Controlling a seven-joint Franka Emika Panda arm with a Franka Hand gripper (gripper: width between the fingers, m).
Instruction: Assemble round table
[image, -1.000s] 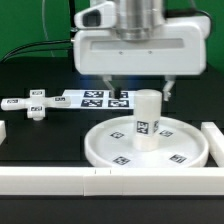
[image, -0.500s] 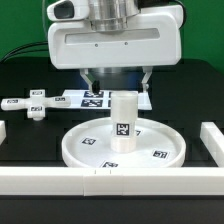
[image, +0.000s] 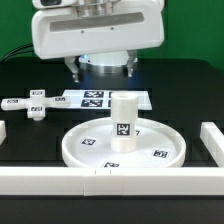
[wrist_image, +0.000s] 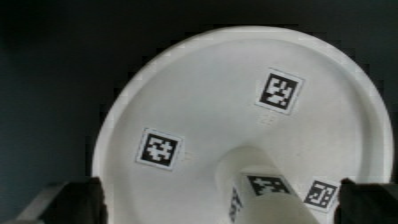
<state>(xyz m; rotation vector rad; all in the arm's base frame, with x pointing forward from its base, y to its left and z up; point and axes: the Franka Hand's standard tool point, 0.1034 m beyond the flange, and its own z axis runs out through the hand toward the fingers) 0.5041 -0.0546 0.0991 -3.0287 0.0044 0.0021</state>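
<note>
In the exterior view the round disc (image: 95, 152) lies flat on the black table (image: 30, 150). The short leg (image: 122, 122) stands upright on the disc's central hub. The cross-shaped foot (image: 30, 104) lies well apart from the disc, toward the exterior view's left, and the marker board (image: 95, 97) lies just behind the disc.

The kit looks like stiff, light, smooth plastic, so a nudge would probably make it slide. The leg's round side seems the natural place to pinch, while the disc would best be taken by its raised rim.

The gripper (image: 102, 68) hangs above and behind the disc with its jaws spread wide, empty and touching nothing.

In the wrist view the disc (wrist_image: 214, 100) fills most of the picture, and the leg (wrist_image: 285, 195) rises from its hub. The dark fingertips (wrist_image: 63, 203) sit wide apart, above the disc and clear of it, with nothing gripped between them.
</note>
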